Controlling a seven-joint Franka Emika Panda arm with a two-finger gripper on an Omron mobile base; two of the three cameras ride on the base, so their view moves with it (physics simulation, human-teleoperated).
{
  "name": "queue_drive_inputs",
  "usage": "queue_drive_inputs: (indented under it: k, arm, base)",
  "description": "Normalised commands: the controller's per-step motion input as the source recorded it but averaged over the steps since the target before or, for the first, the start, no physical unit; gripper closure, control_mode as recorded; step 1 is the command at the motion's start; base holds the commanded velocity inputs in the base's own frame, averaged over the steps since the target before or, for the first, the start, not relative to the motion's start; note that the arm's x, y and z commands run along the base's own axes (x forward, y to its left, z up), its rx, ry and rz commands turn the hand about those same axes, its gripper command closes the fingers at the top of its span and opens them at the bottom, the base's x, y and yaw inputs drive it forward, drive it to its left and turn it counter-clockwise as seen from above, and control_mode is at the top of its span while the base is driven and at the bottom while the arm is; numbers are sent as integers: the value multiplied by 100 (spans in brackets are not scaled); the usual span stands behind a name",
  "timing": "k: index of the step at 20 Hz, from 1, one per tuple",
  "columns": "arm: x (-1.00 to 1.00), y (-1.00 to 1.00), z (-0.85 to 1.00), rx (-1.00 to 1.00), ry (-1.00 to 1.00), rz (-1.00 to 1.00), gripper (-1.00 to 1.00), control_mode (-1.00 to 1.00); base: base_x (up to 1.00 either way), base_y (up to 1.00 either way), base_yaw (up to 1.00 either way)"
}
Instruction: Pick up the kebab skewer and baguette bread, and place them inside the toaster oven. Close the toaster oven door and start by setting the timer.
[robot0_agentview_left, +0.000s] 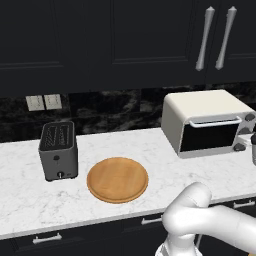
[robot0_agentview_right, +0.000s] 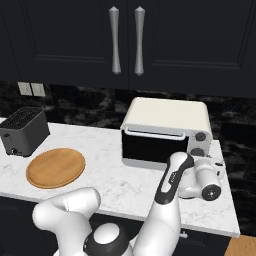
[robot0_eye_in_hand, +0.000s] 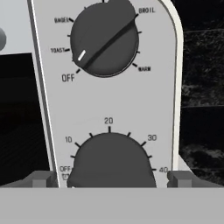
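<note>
The toaster oven (robot0_agentview_left: 200, 107) (robot0_agentview_right: 165, 115) stands on the counter with its dark glass door (robot0_agentview_left: 209, 136) (robot0_agentview_right: 152, 146) shut. My gripper (robot0_agentview_right: 204, 161) (robot0_eye_in_hand: 111, 179) is at the oven's right-hand knob panel. It is open, with one fingertip (robot0_eye_in_hand: 41, 179) left of the lower timer knob (robot0_eye_in_hand: 111, 157) and the other to its right. They straddle the knob without clearly touching it. Above it, the mode knob (robot0_eye_in_hand: 104, 41) points between OFF and TOAST. The kebab skewer and the baguette bread are hidden from view.
A dark grey slot toaster (robot0_agentview_left: 58, 150) (robot0_agentview_right: 22, 130) stands at the counter's left. A round wooden board (robot0_agentview_left: 117, 179) (robot0_agentview_right: 55, 167) lies between it and the oven. Dark wall cabinets with pale handles (robot0_agentview_right: 116, 40) hang above. The counter ends just right of the oven.
</note>
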Motion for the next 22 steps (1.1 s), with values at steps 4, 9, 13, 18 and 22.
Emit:
queue_drive_inputs:
  k: [4, 9, 13, 18, 22]
  arm:
    - [0, 0, 0, 0, 0, 0, -100, -100]
    - [3, 0, -5, 0, 0, 0, -100, -100]
    - [2, 0, -3, 0, 0, 0, -100, -100]
    - [6, 0, 0, 0, 0, 0, -100, -100]
    - [1, 0, 0, 0, 0, 0, 100, -100]
  base:
    - [0, 0, 0]
    - [0, 0, 0]
    - [0, 0, 0]
    - [0, 0, 0]
    - [0, 0, 0]
